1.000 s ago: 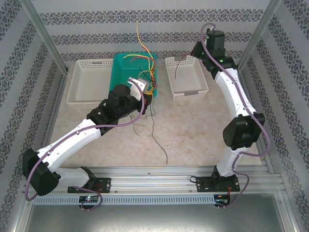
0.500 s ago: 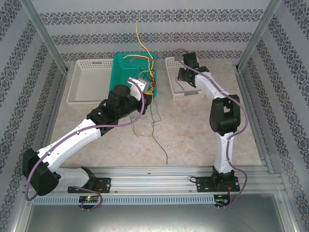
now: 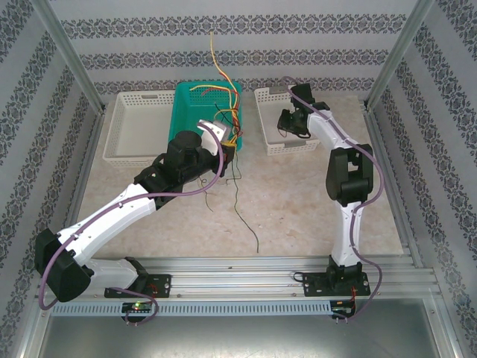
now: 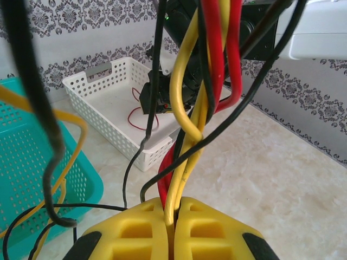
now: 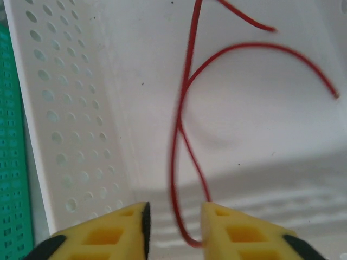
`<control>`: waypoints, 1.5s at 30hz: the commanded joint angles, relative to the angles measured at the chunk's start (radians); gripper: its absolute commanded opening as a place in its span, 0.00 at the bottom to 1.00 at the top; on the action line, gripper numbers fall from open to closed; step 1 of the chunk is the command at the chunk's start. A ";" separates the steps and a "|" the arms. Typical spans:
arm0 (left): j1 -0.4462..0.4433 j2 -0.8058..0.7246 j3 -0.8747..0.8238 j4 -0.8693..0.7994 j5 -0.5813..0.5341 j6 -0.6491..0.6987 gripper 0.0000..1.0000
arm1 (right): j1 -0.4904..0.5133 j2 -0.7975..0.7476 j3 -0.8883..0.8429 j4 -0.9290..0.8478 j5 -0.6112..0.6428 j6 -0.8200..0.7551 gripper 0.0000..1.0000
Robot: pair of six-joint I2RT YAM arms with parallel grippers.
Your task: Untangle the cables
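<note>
1. The left claw [image 4: 172,208] is seen clenched on a bundle of cables [image 4: 217,54]. Red and yellow strands are pinched between its fingers, and black ones are tangled in among them.
2. Above this claw the bundle stands up loosely, with a yellow strand wound about the others just past the fingertips.
3. To the left of this claw a teal basket [image 4: 32,179] is seen, with yellow and black strands sagging beside its rim.
4. On the base side of the left claw, black cables [image 3: 242,212] are trailed loose across the table [image 3: 298,216].
5. The right claw [image 5: 174,216] is released, with its fingers parted over the floor of a white basket [image 5: 70,108].
6. A red cable [image 5: 187,65] is laid loose in that basket. Its lower loop is found in the gap between the parted fingers, close against the right-hand one. Whether it touches that finger cannot be told.
7. Ahead of the right claw the red cable is curved away across the basket floor, with one end seen far to the right.
8. From above, the two claws are seen well apart.
</note>
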 commanded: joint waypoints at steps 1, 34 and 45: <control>-0.019 -0.019 -0.005 0.044 -0.008 0.029 0.00 | 0.009 -0.088 0.020 -0.038 -0.043 0.008 0.37; -0.036 0.045 0.044 0.011 0.213 -0.069 0.00 | 0.340 -0.874 -1.085 0.902 -0.363 -0.135 0.54; -0.024 0.049 0.043 0.030 0.267 -0.103 0.00 | 0.403 -0.816 -1.113 0.991 -0.199 -0.192 0.54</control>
